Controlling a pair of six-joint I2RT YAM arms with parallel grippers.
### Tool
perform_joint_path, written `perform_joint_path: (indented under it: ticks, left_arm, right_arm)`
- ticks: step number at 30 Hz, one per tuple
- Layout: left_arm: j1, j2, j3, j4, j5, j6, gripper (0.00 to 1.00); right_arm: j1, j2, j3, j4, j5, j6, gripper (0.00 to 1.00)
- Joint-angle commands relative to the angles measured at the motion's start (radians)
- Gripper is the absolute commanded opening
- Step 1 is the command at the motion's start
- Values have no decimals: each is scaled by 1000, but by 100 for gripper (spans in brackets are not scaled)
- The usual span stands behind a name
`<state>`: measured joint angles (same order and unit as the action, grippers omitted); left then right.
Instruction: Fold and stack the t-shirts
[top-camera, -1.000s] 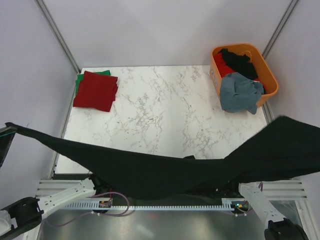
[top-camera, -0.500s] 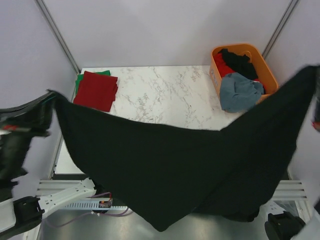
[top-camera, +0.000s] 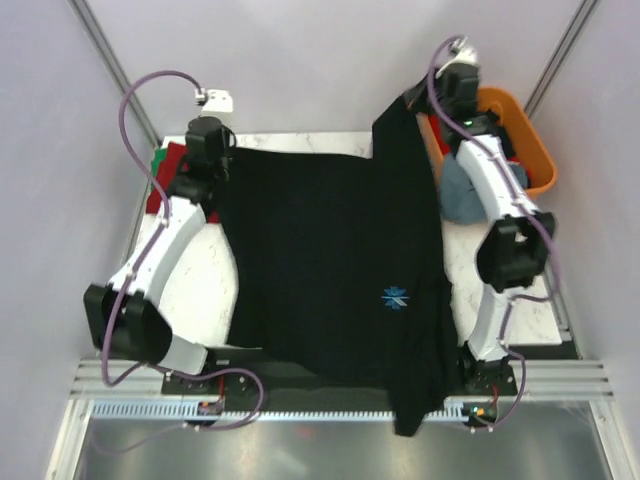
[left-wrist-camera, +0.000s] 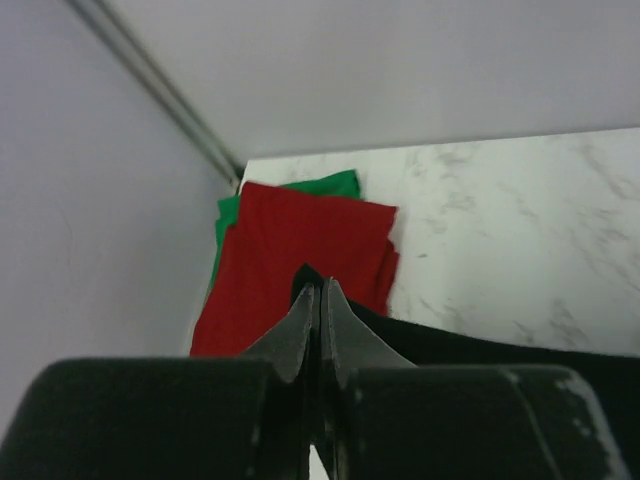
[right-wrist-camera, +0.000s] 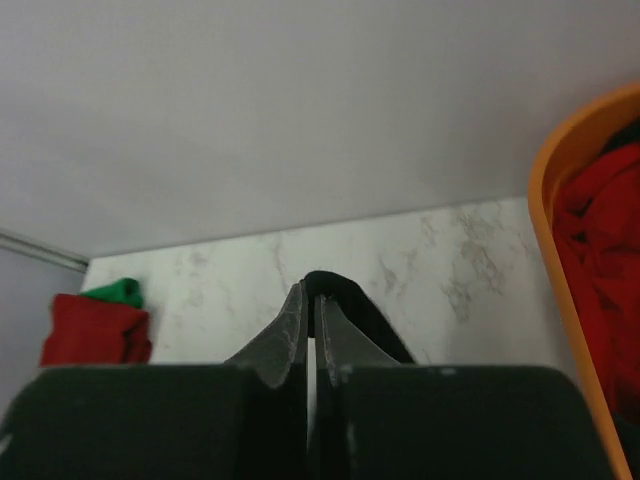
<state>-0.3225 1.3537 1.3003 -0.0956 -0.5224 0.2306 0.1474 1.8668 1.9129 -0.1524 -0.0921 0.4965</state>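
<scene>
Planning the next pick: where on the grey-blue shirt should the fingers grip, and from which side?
Pinch the rumpled part of the grey-blue shirt that spills out of the basket at its near end. Come from above on the left, table side. There the cloth bunches into folds clear of the orange wall, so a pinch likely takes cloth alone.

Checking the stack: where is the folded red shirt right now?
In the left wrist view, the folded red shirt lies at the table's far left corner atop the green shirt, just beyond the left gripper.
</scene>
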Motion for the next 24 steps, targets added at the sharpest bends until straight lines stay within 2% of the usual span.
perform_joint_path:
  ticks: [1, 2, 3, 4, 5, 8, 9, 11, 15, 16, 20, 21, 24]
  left_arm:
    - [180, 248, 208, -192, 117, -276, 6]
    - [212, 298, 258, -249, 175, -318, 25]
    - [274, 339, 304, -295, 249, -353, 37]
    - [296, 381, 347, -379, 356, -425, 51]
    - [310, 434, 429, -416, 396, -441, 99]
    - [315, 456, 487, -501, 414, -458, 100]
    - [315, 434, 481, -509, 409, -464, 100]
    - [315, 395, 444, -532, 394, -476, 100]
    - [315, 260, 355, -570, 360, -488, 100]
    - [315, 184, 328, -573, 357, -499, 100]
    - [315, -13, 92, -576, 381, -543, 100]
    - [316, -48, 47, -573, 409, -565, 100]
    - [315, -174, -132, -569, 491, -620, 97]
  right_arm:
    - [1, 154, 258, -80, 44, -26, 7]
    - [1, 205, 317, -128, 67, -30, 27]
    - [0, 285, 368, -171, 80, -29, 53]
    - [1, 308, 439, -237, 84, -32, 98]
    - [1, 327, 455, -262, 86, -29, 98]
    - [3, 237, 355, -257, 86, -24, 98]
    - [4, 203, 254, -239, 86, -19, 98]
    - [15, 94, 155, -190, 86, -13, 98]
    - [66, -67, -87, -184, 86, -18, 98]
    - [79, -99, -135, -191, 86, -15, 98]
    - [171, -288, -397, -228, 137, 34, 98]
    - [185, -317, -514, -236, 134, 45, 98]
    - [231, -396, -723, -246, 134, 89, 98]
